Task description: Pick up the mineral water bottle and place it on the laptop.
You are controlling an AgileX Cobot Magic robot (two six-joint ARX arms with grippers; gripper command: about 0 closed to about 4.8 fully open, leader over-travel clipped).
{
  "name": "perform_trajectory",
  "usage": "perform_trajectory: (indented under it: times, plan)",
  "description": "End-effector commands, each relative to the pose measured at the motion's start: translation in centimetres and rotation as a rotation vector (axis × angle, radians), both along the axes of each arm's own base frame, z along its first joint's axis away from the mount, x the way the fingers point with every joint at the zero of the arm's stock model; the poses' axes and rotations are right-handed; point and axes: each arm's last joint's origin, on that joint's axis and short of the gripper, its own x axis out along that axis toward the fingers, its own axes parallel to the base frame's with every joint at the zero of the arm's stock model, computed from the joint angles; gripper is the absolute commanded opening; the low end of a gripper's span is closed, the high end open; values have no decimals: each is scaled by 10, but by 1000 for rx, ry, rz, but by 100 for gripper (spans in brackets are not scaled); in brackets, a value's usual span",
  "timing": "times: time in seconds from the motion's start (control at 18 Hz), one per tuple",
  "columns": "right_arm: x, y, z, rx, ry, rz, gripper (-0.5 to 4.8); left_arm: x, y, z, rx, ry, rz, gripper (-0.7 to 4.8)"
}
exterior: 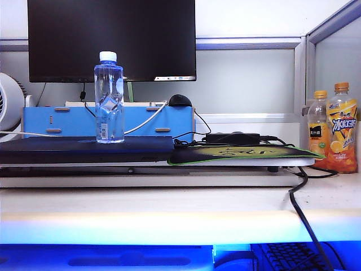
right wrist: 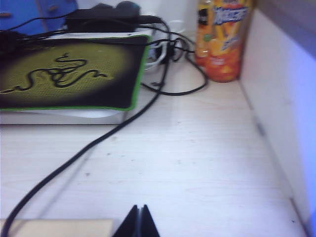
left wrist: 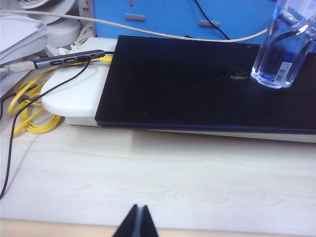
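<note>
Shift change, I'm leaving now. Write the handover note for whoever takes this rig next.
Left end effector: shut, empty, low over the bare wooden desk in front of the laptop.
Right end effector: shut, empty, over the desk near the mouse pad and the orange drink bottles.
Mineral water bottle: standing upright on the closed laptop lid, clear of both end effectors.
Done: bottle picked and placed on the laptop.
Left: nothing visible; both arms are already pulled away from the bottle.
</note>
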Motion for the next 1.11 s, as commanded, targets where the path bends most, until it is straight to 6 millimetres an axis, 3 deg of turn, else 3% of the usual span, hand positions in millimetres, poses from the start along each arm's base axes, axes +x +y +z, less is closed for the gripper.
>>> perform_trajectory:
  times: [0.06,1.11]
  plan:
    - [0,2,-1,9,1,67,21,0,0,0,1,-3,-4,-2]
    - [0,2,-1,9,-3,68,21,0,0,0,1,-3,-4,-2]
